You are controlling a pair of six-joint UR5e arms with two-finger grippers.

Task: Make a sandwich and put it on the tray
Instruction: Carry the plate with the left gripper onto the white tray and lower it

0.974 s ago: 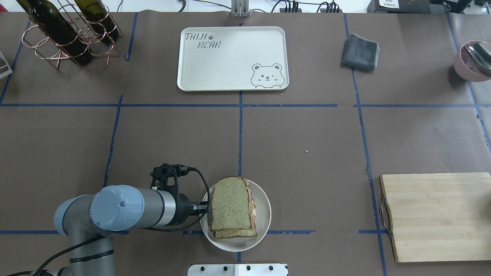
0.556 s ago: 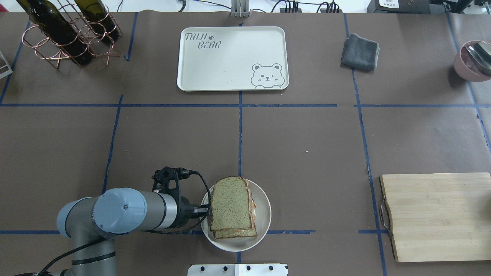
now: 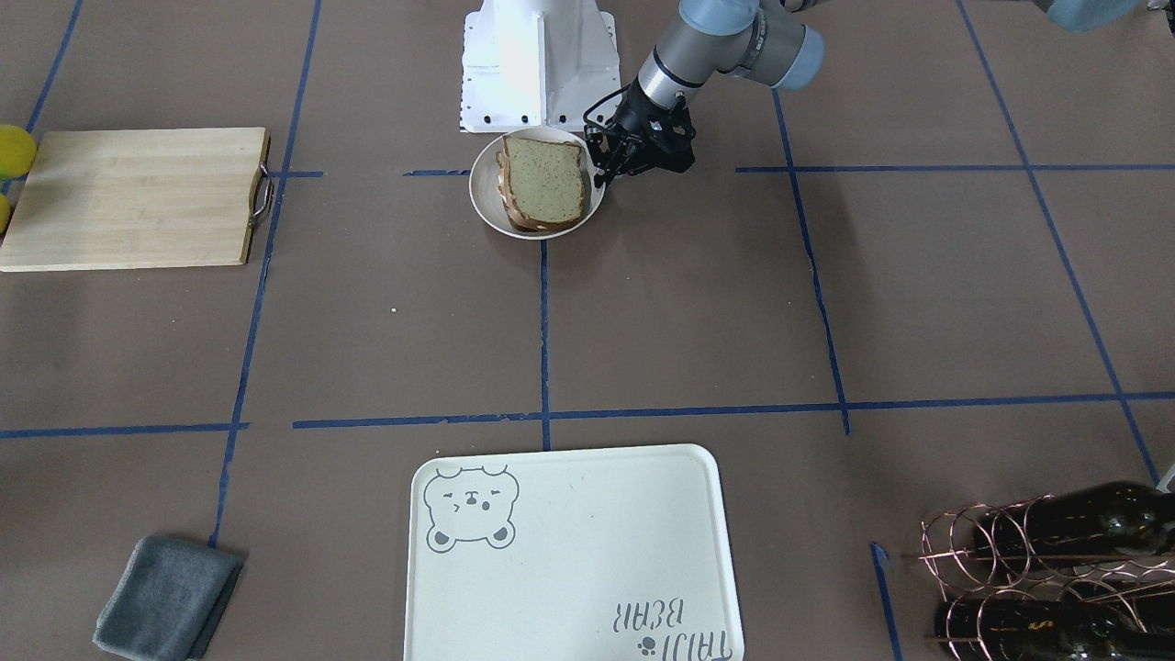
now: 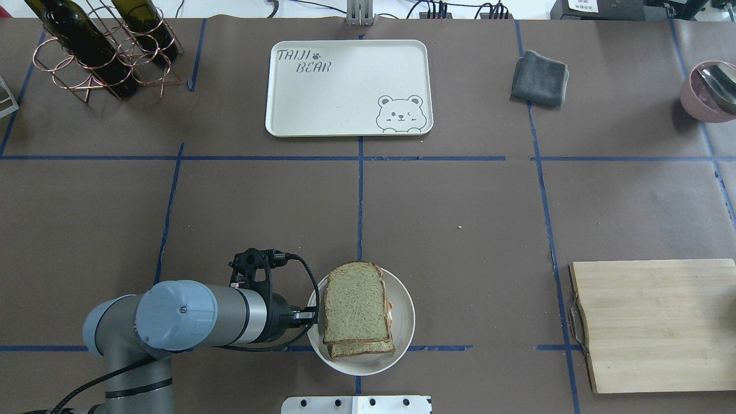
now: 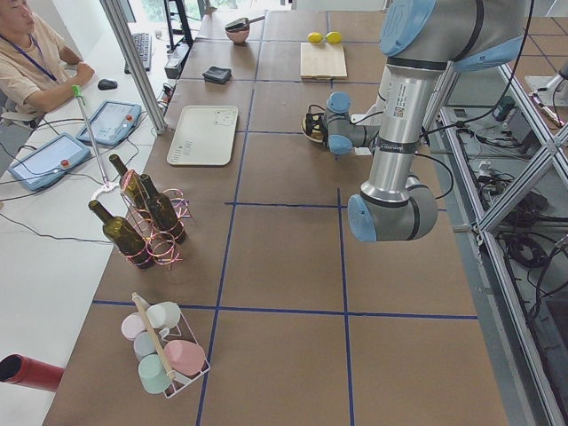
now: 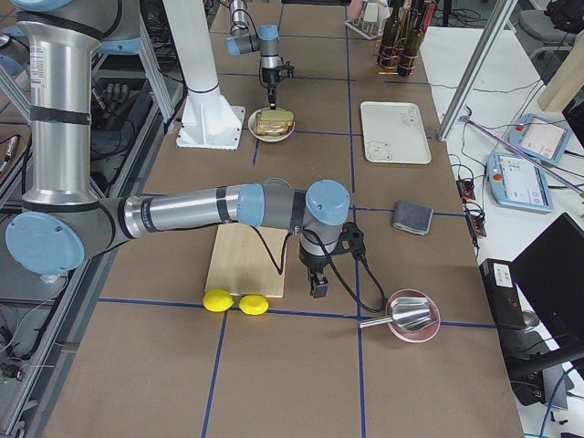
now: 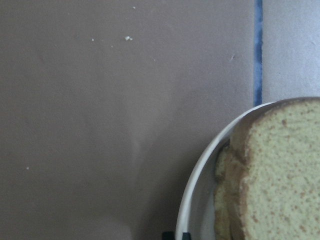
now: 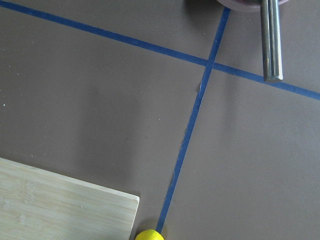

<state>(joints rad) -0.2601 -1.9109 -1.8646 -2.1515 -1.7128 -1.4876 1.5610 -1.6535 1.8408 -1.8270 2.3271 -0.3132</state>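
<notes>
The sandwich (image 4: 356,307), two speckled bread slices with a sliver of egg at its right edge, lies on a white round plate (image 4: 405,339) near the table's front middle. My left gripper (image 4: 313,315) is at the plate's left rim. In the left wrist view its tips (image 7: 176,235) stand close together around the rim (image 7: 195,185), shut on it, with the sandwich (image 7: 280,175) beside them. The cream tray (image 4: 345,86) with the bear drawing lies bare at the far middle. My right gripper (image 6: 317,288) hangs low beside the cutting board; I cannot tell whether it is open or shut.
A wooden cutting board (image 4: 655,325) lies at the front right, with two lemons (image 6: 233,302) by it. A grey cloth (image 4: 540,77) and a pink bowl with a metal spoon (image 4: 710,89) are at the far right. A wire rack with wine bottles (image 4: 103,52) is at the far left.
The plate with the sandwich has slid a little to the right, and my left gripper has closed on the rim.
</notes>
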